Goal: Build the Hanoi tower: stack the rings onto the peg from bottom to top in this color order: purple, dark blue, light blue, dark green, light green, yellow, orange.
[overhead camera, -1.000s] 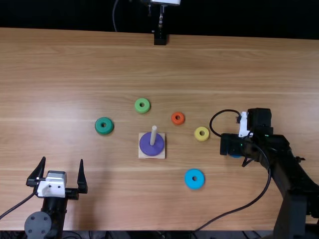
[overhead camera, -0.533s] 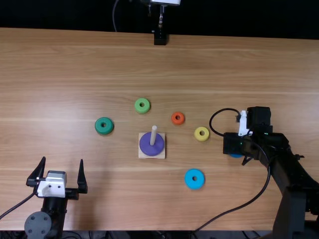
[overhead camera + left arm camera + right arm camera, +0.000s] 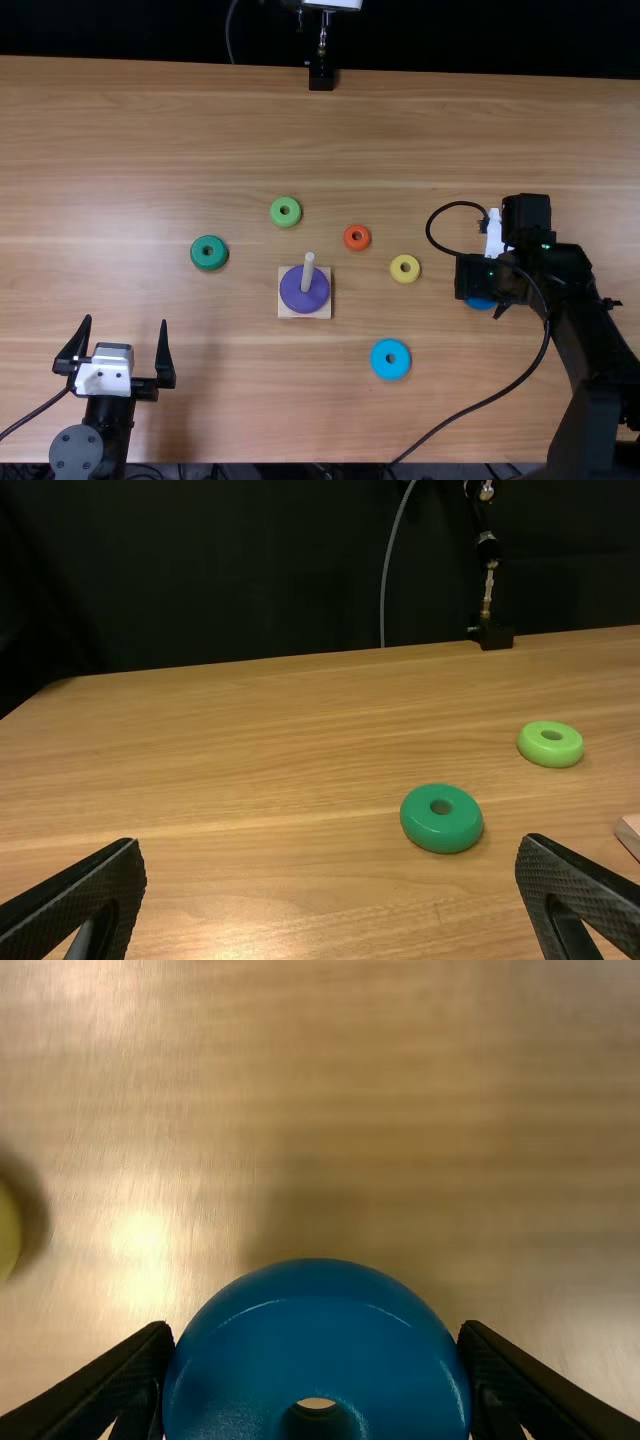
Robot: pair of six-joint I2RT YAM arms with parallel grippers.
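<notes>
Since the earlier frames, we see the right gripper (image 3: 480,278) displaced slightly up and rightward in the top view, the dark blue ring (image 3: 480,303) moving with it. Its fingers are closed against opposite sides of that ring, holding it well right of the peg (image 3: 308,270). We find the left gripper (image 3: 126,320) spread wide with nothing between its fingers. The purple ring (image 3: 293,293) is seated around the peg on the wooden base (image 3: 322,312). On the table (image 3: 150,150), we locate the light blue ring (image 3: 378,359), dark green ring (image 3: 198,253), light green ring (image 3: 276,212), yellow ring (image 3: 396,268) and orange ring (image 3: 349,238), each apart from the base.
</notes>
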